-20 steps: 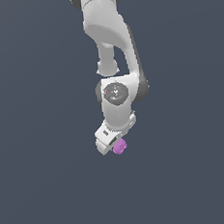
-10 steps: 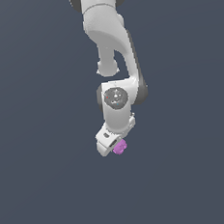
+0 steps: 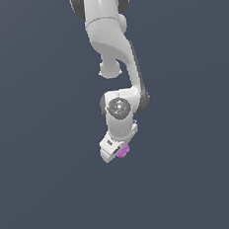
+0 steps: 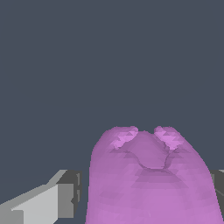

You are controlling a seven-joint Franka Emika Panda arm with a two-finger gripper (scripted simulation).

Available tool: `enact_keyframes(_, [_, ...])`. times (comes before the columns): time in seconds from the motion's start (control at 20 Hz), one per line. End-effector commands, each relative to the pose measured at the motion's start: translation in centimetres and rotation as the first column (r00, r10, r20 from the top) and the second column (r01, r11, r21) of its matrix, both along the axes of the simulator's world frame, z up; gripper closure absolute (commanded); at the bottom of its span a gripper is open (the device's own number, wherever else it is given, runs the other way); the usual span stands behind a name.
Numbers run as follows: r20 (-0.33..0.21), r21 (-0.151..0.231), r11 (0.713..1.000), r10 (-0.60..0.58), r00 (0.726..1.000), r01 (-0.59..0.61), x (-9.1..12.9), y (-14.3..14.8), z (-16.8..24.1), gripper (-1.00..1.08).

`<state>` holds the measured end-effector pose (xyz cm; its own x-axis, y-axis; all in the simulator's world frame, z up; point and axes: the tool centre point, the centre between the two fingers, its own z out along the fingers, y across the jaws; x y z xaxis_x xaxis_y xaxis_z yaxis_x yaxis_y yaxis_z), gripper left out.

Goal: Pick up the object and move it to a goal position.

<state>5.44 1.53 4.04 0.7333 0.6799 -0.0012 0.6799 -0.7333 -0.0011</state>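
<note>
in the exterior view the arm (image 3: 111, 52) hangs over a plain dark ground, the gripper (image 3: 115, 150) tilted, with the object (image 3: 123, 152) tucked at its tip. in the wrist view the object (image 4: 148, 179) fills the gap between the fingers (image 4: 48, 203), which look wide open around it. no goal marker shows; i judge the carry wants slow, level motion and steady squeeze.

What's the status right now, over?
Gripper open around the pink object. Object between the fingers, still on the ground. Nothing in the way in either view.
</note>
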Motion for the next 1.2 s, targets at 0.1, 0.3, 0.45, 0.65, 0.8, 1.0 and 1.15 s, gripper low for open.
enact_keyframes(0.1, [0.002,0.0,1.0,0.0,1.0,0.0,0.1,0.0,0.0,1.08])
enact_keyframes(0.3, [0.002,0.0,1.0,0.0,1.0,0.0,0.1,0.0,0.0,1.08])
enact_keyframes(0.45, [0.002,0.0,1.0,0.0,1.0,0.0,0.1,0.0,0.0,1.08])
enact_keyframes(0.65, [0.002,0.0,1.0,0.0,1.0,0.0,0.1,-0.1,0.3,1.08])
enact_keyframes(0.8, [0.002,0.0,1.0,0.0,1.0,0.0,0.0,-0.2,1.1,1.08])
enact_keyframes(1.0, [0.002,0.0,1.0,0.0,1.0,0.0,-0.1,-0.7,3.0,1.08])
enact_keyframes(1.15, [0.002,0.0,1.0,0.0,1.0,0.0,-0.2,-1.1,5.2,1.08])
